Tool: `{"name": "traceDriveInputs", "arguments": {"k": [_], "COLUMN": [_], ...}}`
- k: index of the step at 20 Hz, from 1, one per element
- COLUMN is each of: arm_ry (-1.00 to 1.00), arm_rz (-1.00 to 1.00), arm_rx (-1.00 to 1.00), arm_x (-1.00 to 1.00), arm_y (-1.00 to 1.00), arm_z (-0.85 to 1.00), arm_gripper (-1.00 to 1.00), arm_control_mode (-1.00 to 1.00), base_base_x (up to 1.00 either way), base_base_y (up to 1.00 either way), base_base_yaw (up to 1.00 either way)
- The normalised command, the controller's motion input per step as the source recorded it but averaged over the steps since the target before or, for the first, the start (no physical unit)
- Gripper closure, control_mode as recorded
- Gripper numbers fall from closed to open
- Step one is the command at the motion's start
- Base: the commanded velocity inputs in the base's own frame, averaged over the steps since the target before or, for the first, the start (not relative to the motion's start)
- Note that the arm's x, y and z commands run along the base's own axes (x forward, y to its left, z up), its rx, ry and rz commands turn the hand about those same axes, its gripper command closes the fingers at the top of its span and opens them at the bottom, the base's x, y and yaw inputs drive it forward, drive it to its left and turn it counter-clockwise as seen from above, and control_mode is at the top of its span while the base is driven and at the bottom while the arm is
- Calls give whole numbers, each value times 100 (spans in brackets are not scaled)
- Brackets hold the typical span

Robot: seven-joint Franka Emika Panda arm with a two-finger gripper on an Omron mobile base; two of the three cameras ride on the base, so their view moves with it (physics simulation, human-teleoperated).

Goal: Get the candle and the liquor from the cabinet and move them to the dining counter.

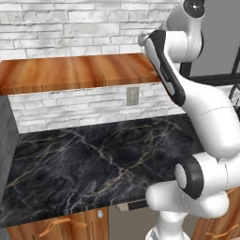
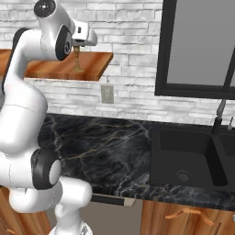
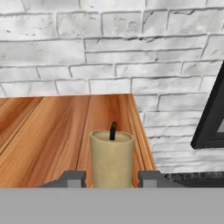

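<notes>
Gripper: fingers (image 3: pixel 112 179) open either side of the short pale-yellow wax candle (image 3: pixel 112 158).
Candle place: near the right end of the reddish-brown wooden cabinet shelf (image 3: pixel 48 140), upright.

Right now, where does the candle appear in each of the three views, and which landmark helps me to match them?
Left base view: the arm crosses the right end of the cabinet, covering that spot.
Right base view: upper left, the candle stands near the cabinet's right end.
Hand view: bottom centre, the candle is between the fingers.
Shared landmark: the cabinet's right end against the white brick wall.
</notes>
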Motion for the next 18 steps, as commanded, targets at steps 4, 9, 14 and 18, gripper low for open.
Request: {"name": "traceDriveInputs", "arguments": {"k": [4,9,14,18], "arm_ry": [-1,0,0,0], "arm_rz": [0,0,0,0], "arm_rx": [0,0,0,0], "arm_x": [-100,-100,-97,-87], "arm_y": [0,0,0,0], "arm_z": [0,-6,-4,0], "arm_gripper": [100,100,100,100], "arm_control_mode": [-100,-100,-100,-100], "base_base_x": [0,0,0,0], "base_base_y": [0,0,0,0], "base_base_yaw": [0,0,0,0]}}
